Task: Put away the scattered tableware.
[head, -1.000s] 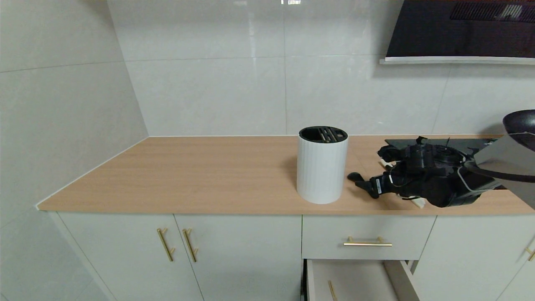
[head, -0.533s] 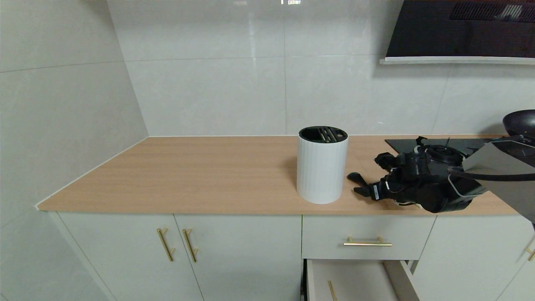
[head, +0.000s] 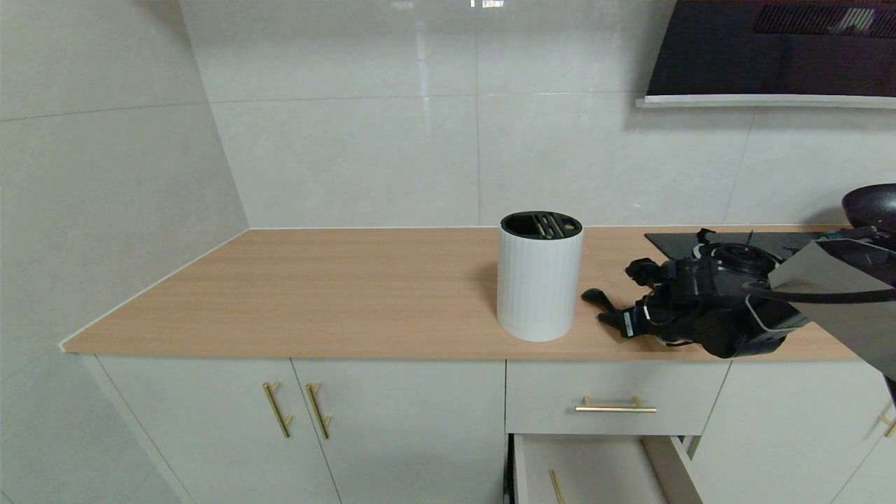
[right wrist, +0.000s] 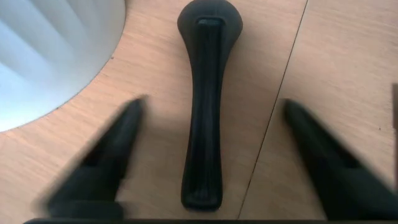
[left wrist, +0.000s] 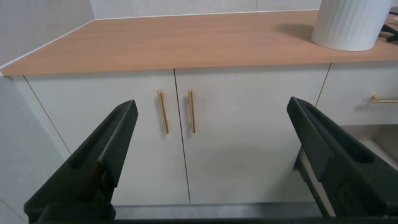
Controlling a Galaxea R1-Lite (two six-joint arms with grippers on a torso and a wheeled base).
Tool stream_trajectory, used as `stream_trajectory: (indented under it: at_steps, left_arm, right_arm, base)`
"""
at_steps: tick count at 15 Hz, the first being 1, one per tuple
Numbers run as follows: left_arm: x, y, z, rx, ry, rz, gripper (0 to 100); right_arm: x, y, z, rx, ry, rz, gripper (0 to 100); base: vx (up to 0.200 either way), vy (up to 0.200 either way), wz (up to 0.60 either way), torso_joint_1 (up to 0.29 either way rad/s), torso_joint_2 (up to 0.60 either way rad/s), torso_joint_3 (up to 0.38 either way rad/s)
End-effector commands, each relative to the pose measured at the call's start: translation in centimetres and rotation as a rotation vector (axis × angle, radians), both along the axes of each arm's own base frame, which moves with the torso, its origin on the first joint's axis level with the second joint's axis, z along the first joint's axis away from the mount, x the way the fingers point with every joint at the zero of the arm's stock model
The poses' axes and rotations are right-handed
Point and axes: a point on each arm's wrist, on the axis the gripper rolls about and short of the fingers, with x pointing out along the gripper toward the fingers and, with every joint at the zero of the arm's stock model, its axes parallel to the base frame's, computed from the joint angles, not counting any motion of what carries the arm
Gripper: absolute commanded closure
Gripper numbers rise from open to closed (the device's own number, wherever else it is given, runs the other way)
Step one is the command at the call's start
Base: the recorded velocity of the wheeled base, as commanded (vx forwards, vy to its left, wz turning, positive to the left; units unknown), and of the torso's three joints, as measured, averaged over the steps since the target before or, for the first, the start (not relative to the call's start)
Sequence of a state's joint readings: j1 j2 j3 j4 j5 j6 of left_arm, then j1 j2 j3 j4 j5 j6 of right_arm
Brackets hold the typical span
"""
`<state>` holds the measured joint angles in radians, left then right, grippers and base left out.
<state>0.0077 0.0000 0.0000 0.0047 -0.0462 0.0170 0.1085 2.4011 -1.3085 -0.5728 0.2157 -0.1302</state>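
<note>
A white ribbed utensil holder (head: 539, 280) with a black slotted top stands on the wooden countertop (head: 350, 294). Just to its right lies a black utensil handle (head: 593, 296); the rest of the utensil is hidden under my right gripper (head: 621, 297). In the right wrist view the handle (right wrist: 205, 106) lies lengthwise between the open fingers (right wrist: 99, 168) of the right gripper (right wrist: 211, 112), beside the holder's wall (right wrist: 56, 56). Nothing touches the handle. My left gripper (left wrist: 212, 109) hangs open in front of the cabinet doors (left wrist: 180, 124), below counter height, holding nothing.
A black stove top with a burner (head: 735, 250) and a dark pan (head: 871, 206) sit at the right end of the counter. Under the counter is a shut drawer with a gold pull (head: 616, 406), and below it an open drawer (head: 595, 469). Tiled walls close the back and left.
My right gripper has moved down a little, closer to the counter, and now straddles the black handle. The holder has stayed put.
</note>
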Motion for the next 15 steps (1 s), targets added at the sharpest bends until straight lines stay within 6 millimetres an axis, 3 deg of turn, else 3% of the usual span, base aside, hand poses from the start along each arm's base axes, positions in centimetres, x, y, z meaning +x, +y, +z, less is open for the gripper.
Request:
stream_trajectory:
  at_steps: [1, 8, 12, 14, 15]
  left_arm:
    - [0.0, 0.0, 0.0, 0.000, 0.000, 0.000, 0]
    - [0.0, 0.0, 0.0, 0.000, 0.000, 0.000, 0]
    - [0.0, 0.0, 0.0, 0.000, 0.000, 0.000, 0]
    - [0.0, 0.0, 0.0, 0.000, 0.000, 0.000, 0]
    - [0.0, 0.0, 0.0, 0.000, 0.000, 0.000, 0]
  right_arm:
    - [0.1, 0.1, -0.3, -0.003, 0.006, -0.001, 100]
    - [0.3, 0.7, 0.1, -0.047, -0.009, -0.080, 100]
    - [-1.7, 1.2, 5.6, -0.013, 0.035, -0.144, 100]
    - [-4.0, 1.8, 9.3, 0.022, 0.044, -0.168, 100]
    - [-6.2, 2.0, 11.0, 0.046, 0.057, -0.194, 100]
  base:
    - [0.000, 0.000, 0.00, 0.000, 0.00, 0.000]
    - [0.000, 0.000, 0.00, 0.000, 0.00, 0.000]
    - [0.000, 0.000, 0.00, 0.000, 0.00, 0.000]
    - [0.000, 0.000, 0.00, 0.000, 0.00, 0.000]
    - [0.000, 0.000, 0.00, 0.000, 0.00, 0.000]
